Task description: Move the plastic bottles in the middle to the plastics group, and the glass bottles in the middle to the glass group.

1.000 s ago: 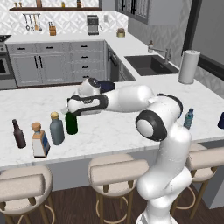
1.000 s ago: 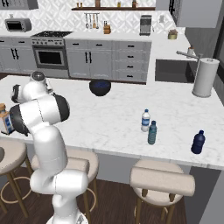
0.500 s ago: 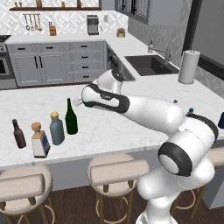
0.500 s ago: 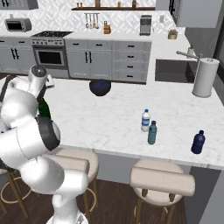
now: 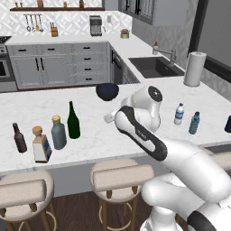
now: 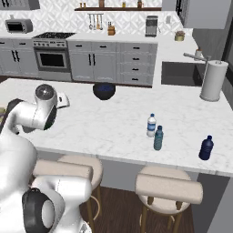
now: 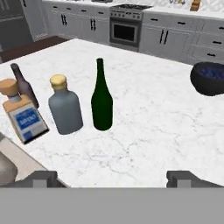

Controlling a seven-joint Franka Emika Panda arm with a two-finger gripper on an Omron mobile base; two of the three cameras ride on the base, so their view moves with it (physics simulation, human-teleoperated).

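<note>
Four Bottles Grouped at the Counter's Left End, Gripper Released

Four bottles stand upright on the white marble counter [image 5: 27,106] at its left end. The tall dark green wine bottle [image 5: 73,121] is at the right of this cluster, just beside the stout grey-blue bottle [image 5: 58,133] with the tan cap. Next comes the square blue-labelled bottle [image 5: 40,144] with a cork-coloured stopper, then the small dark brown bottle [image 5: 19,138] at the far left. In the hand view the same four appear in a row: green wine bottle [image 7: 102,97], grey-blue bottle [image 7: 64,106], square bottle [image 7: 23,113], brown bottle [image 7: 24,85]. None touches a neighbour as far as can be told.

The gripper [image 7: 111,177] is released: its two dark fingertips stand wide apart at the bottom of the hand view, with nothing between them, above bare marble and short of the bottles.

Well apart, toward the counter's right end, the slim teal-blue bottle [image 6: 158,138] stands just beside the whitish bottle with the blue band [image 6: 151,125]. A dark blue bottle [image 6: 206,148] stands farther right, near the counter edge. A dark blue bowl [image 6: 104,90] rests at the far side of the counter, and a paper towel roll [image 6: 213,80] stands beside the sink [image 6: 179,74].
</note>
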